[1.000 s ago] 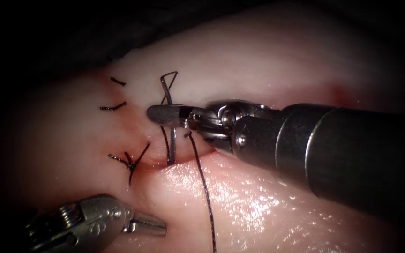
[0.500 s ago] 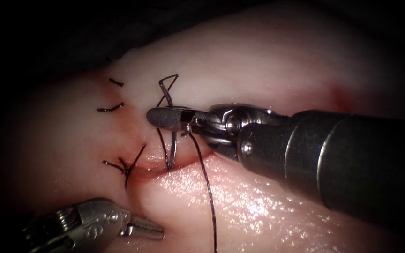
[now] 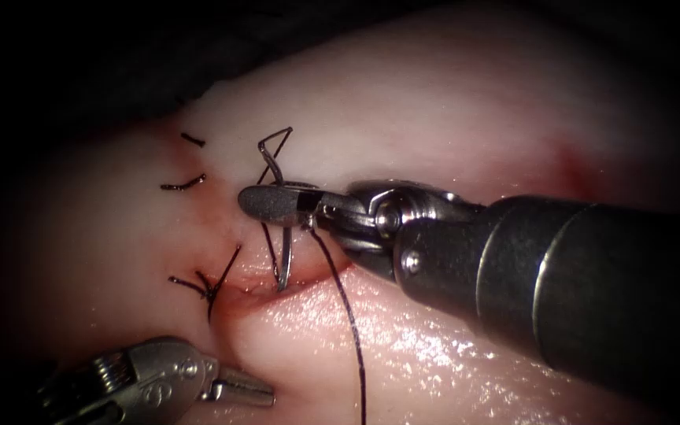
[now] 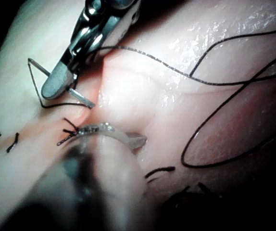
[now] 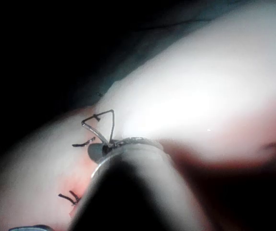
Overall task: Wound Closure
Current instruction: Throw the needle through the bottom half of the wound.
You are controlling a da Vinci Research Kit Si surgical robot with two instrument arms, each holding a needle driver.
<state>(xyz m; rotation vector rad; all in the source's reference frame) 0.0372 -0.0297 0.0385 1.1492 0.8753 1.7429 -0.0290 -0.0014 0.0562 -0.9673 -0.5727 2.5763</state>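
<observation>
My right tool comes in from the right with its jaws shut on the curved needle at about mid-curve. The needle's lower end meets the tissue at the cut; how deep it sits I cannot tell. Its other end rises above the jaws, with thread looping off it and trailing toward the front. In the left wrist view the same needle crosses under the right tool's jaw. My left tool hangs low at the front left, shut and holding nothing.
Earlier stitches lie left of the needle: two short cut ends and a knotted one over the cut. Red fluid stains the cut's edges. Slack thread lies in wide loops on the tissue. The right tool's thick shaft covers the right side.
The right tool has shifted slightly left and down with the needle, bringing the needle's lower end closer into the cut. The left tool has drifted a little lower.
</observation>
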